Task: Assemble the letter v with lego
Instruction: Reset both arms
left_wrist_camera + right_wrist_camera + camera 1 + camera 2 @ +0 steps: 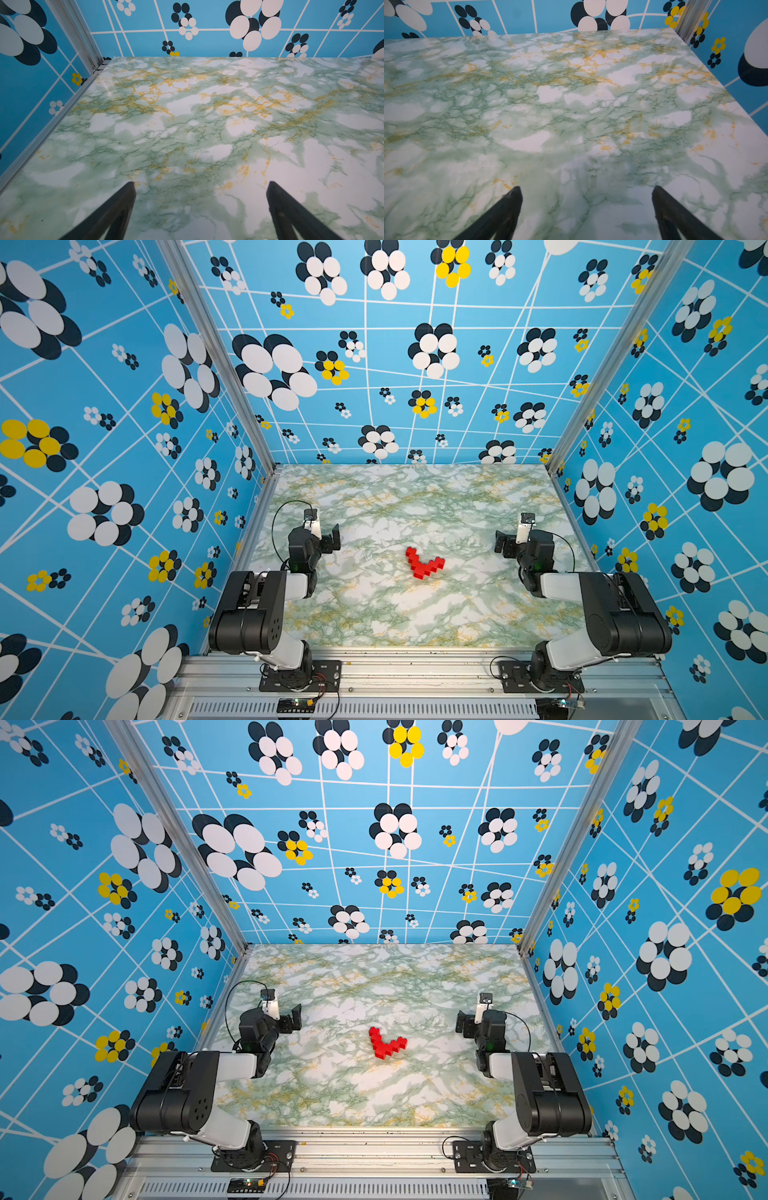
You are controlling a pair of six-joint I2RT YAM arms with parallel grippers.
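The lego bricks are joined into a red stepped letter v (424,563) (387,1043), which lies flat on the marble-patterned table near the middle, visible in both top views. My left gripper (325,537) (286,1017) hangs well to its left, open and empty. In the left wrist view its two black fingers stand wide apart around the left gripper's midpoint (201,185), with only bare table between them. My right gripper (512,542) (470,1021) hangs well to the right of the v, also open and empty, as the right gripper (586,189) shows in its wrist view. Neither wrist view shows the v.
The green, white and yellow marbled table (374,614) is closed in on three sides by blue flower-patterned walls (395,364) with aluminium corner posts (232,377). Both arm bases sit on the metal rail (415,668) at the front edge.
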